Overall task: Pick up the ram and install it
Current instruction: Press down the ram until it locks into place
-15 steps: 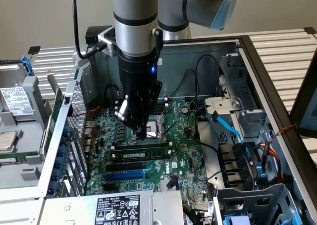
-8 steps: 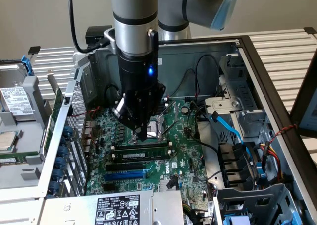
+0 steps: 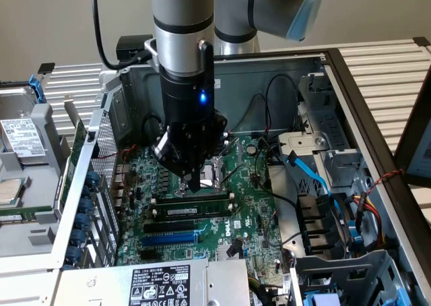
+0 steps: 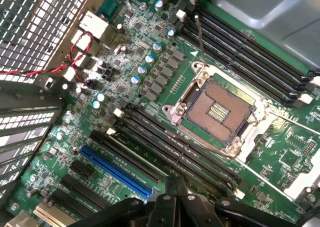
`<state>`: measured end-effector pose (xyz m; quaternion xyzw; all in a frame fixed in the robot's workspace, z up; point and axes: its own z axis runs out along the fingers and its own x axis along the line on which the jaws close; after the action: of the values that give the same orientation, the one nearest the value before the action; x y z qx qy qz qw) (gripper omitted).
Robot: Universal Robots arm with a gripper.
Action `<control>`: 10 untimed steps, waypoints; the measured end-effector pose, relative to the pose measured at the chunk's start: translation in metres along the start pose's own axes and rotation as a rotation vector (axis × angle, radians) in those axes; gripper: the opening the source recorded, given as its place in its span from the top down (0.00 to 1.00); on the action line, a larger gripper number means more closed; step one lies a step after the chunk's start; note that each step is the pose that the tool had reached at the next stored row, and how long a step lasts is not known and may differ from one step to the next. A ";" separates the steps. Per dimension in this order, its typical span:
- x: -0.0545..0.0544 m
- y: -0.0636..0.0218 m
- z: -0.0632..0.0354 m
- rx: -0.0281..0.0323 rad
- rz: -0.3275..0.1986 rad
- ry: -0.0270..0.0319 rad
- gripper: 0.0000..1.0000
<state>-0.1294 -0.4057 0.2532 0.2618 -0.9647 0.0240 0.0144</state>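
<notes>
the arm's gripper [image 3: 196,182] hangs low inside the open computer case [image 3: 350,83], its fingers pinched together with nothing between them, the tip just above the green motherboard [image 3: 246,218] next to the bare processor socket [image 3: 214,171]. right below the fingertips, toward the front of the case, the ram [image 3: 194,202] sits flat along one of the long black memory slots [image 3: 192,213], a thin green stick with dark chips, lying level from end to end. the slot beside it is empty. from the wrist view the clenched fingers [image 4: 172,197] come together over the row of dark slots [image 4: 175,147] beside the socket [image 4: 217,109], with the blue slot [image 4: 117,172] close by. blue cables [image 3: 313,178] run along the exterior view's right side of the case
</notes>
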 end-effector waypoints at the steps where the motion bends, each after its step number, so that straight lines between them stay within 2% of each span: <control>1: 0.000 0.0000 0.0000 0.0004 0.010 -0.0001 0.90; 10: 0.000 0.0000 0.0000 0.0030 0.102 -0.0048 0.90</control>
<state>-0.1294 -0.4057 0.2531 0.2121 -0.9769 0.0255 0.0105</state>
